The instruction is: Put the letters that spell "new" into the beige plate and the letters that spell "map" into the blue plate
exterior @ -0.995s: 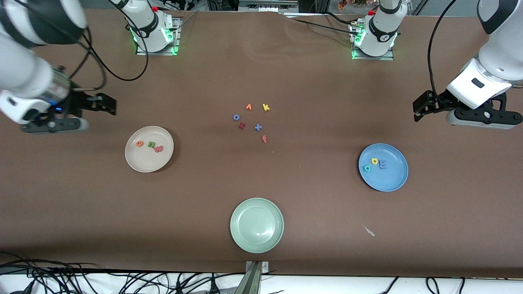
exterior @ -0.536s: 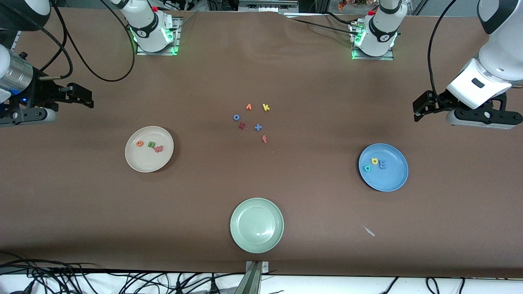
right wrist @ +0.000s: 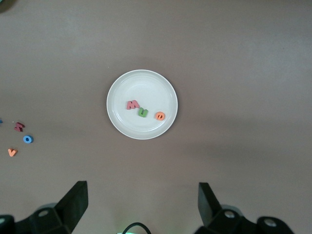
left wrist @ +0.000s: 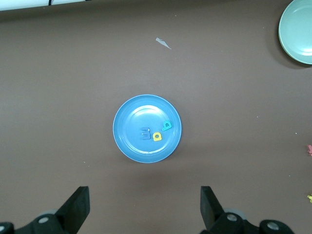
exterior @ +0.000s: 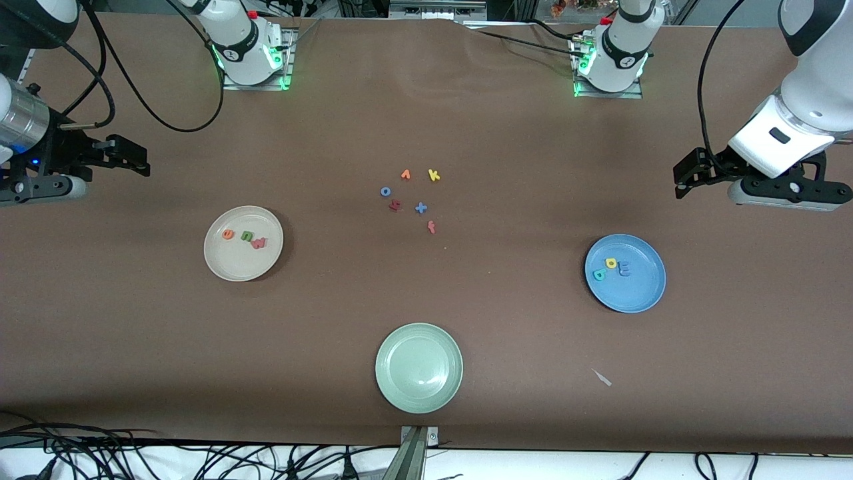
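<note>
Right hand (exterior: 130,158) has pulled back to the desk's edge, open and empty like the waiting left hand (exterior: 690,175); green n, orange e, pink w (exterior: 244,237) sit in round beige plate (exterior: 226,267), purple m, yellow a, teal p (exterior: 612,267) in round blue plate (exterior: 633,293), so task looks done.

even overhead light, soft shadows, sharp focus.

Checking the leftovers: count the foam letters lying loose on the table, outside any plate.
6, clustered mid-table: orange v, yellow k, blue o, dark red letter, blue x, red f. None seems hidden.
</note>
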Controlling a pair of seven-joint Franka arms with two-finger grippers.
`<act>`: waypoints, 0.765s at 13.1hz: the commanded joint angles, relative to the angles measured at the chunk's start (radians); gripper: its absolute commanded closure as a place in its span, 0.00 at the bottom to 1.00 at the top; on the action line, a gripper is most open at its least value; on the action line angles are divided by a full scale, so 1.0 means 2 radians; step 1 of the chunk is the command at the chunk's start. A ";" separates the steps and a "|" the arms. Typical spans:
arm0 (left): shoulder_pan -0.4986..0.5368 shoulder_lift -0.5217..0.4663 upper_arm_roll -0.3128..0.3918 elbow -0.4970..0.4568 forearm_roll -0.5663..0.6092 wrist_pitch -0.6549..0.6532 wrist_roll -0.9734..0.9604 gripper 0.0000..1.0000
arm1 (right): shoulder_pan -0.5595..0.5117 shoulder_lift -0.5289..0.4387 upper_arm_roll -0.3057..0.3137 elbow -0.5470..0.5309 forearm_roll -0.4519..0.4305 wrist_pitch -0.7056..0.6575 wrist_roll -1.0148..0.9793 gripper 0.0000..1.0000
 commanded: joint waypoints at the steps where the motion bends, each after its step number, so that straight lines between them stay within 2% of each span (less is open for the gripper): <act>1: 0.003 0.005 -0.002 0.014 -0.016 -0.011 0.002 0.00 | 0.002 0.005 0.000 0.017 0.003 -0.008 0.000 0.00; 5: 0.003 0.005 -0.002 0.014 -0.016 -0.011 0.002 0.00 | 0.000 0.006 -0.002 0.037 0.002 0.002 0.004 0.00; 10: 0.003 0.005 -0.002 0.014 -0.016 -0.011 0.002 0.00 | 0.002 0.010 -0.002 0.037 -0.010 0.006 0.004 0.00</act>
